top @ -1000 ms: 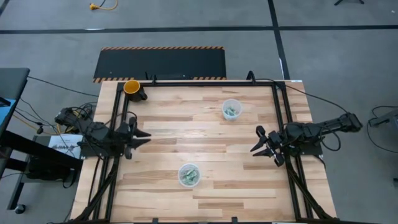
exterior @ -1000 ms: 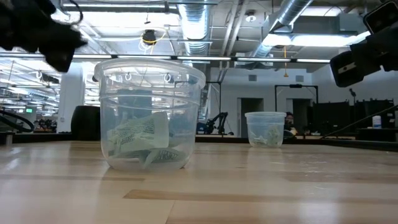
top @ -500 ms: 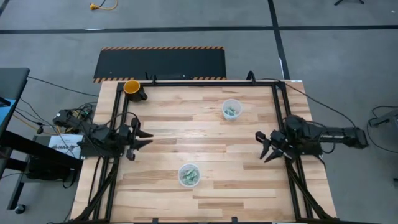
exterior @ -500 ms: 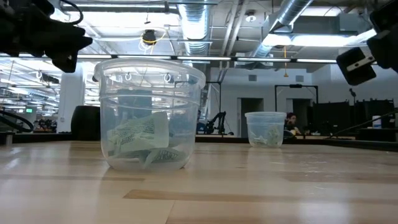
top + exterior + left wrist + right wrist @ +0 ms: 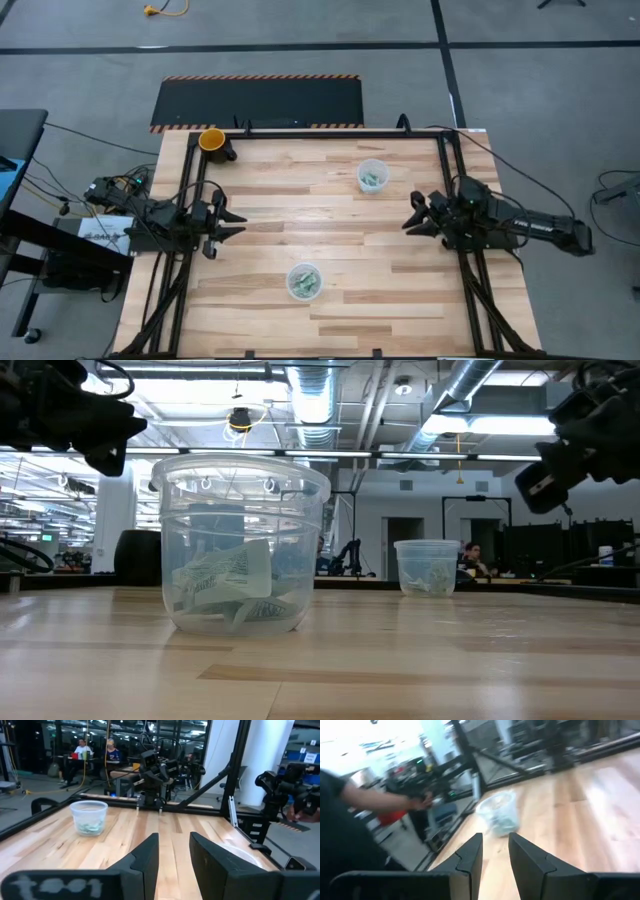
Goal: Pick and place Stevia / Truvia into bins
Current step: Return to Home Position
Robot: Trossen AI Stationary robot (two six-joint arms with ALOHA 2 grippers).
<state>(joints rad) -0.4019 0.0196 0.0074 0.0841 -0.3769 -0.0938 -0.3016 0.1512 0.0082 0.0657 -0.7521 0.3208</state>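
Green-and-white Stevia packets lie inside both clear bins. The near bin (image 5: 303, 282) (image 5: 240, 545) stands at the table's near middle and the far bin (image 5: 372, 176) (image 5: 427, 567) (image 5: 89, 817) at the far right of centre. My left gripper (image 5: 228, 222) (image 5: 174, 855) hovers level at the table's left side, open, with nothing between its fingers. My right gripper (image 5: 413, 214) (image 5: 495, 855) hovers level at the right side, open with nothing in it, and faces a bin (image 5: 499, 815).
An orange-yellow cup (image 5: 212, 140) stands at the far left corner. Black frame rails (image 5: 455, 180) run along the table's left, right and far edges. The bare wood (image 5: 300, 220) between the two grippers holds no objects. People sit in the room beyond the table (image 5: 82, 752).
My right gripper has swung toward the table's far edge, from pointing slantwise at the near side to pointing left and slightly near, and has rolled at the wrist. My left gripper has turned a little at the wrist. Both bins have stayed where they were.
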